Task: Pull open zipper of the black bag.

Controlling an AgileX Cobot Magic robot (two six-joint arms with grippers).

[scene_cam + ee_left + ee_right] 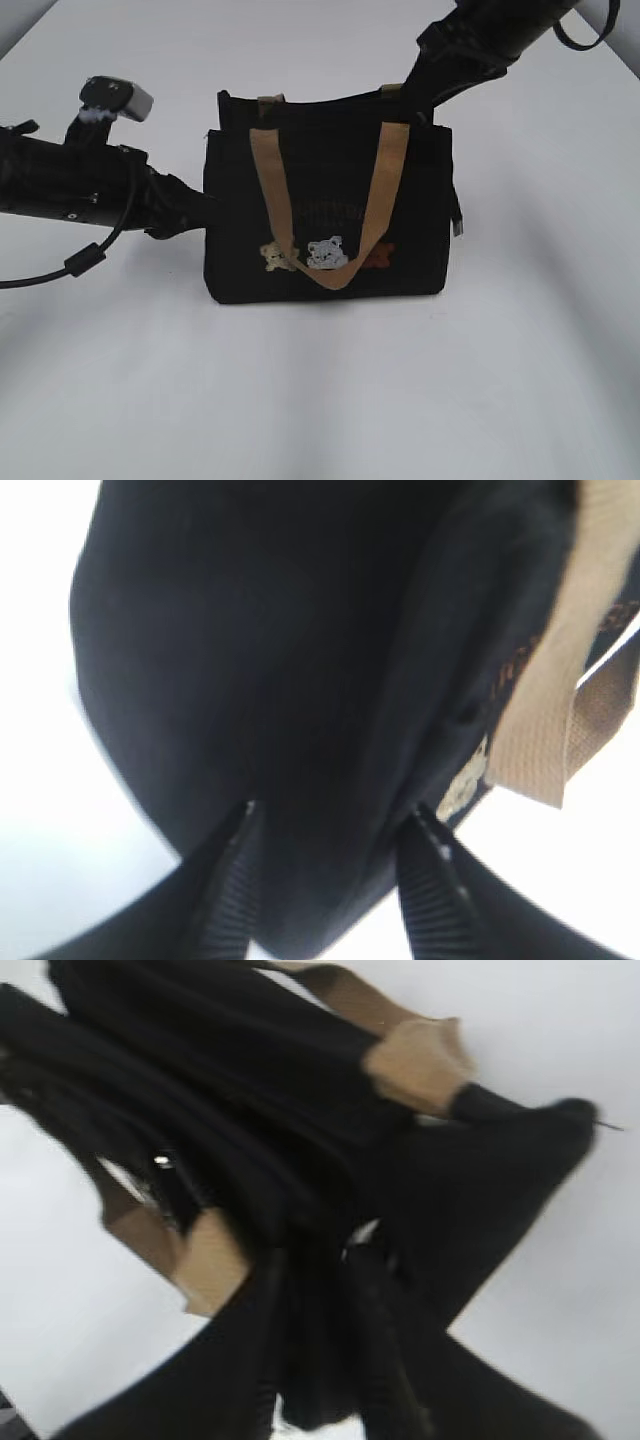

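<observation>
Apparently the job is near its end or at a release point, though that is a guess: the black bag (330,215) stands upright on the white table (320,400), and the dark zipper line along its top edge cannot be read clearly in any view, so whether it is fully open stays uncertain. In the right wrist view the top looks parted into dark folds, with a small silver glint (162,1161) that may be the pull, too blurred to confirm. The left gripper (335,870) sits at the bag's left end with fingers spread on either side of the black fabric; whether they touch it I cannot tell. The right gripper (315,1290) is at the top right corner, its fingers parted with dark cloth between them, no firm pinch visible. What's left, by my read: confirm the opening and back both arms off. Bag looks soft, slightly slumped, with two tan straps (385,190), the front one drooping over small bear and cat patches (325,253) and faint lettering.
</observation>
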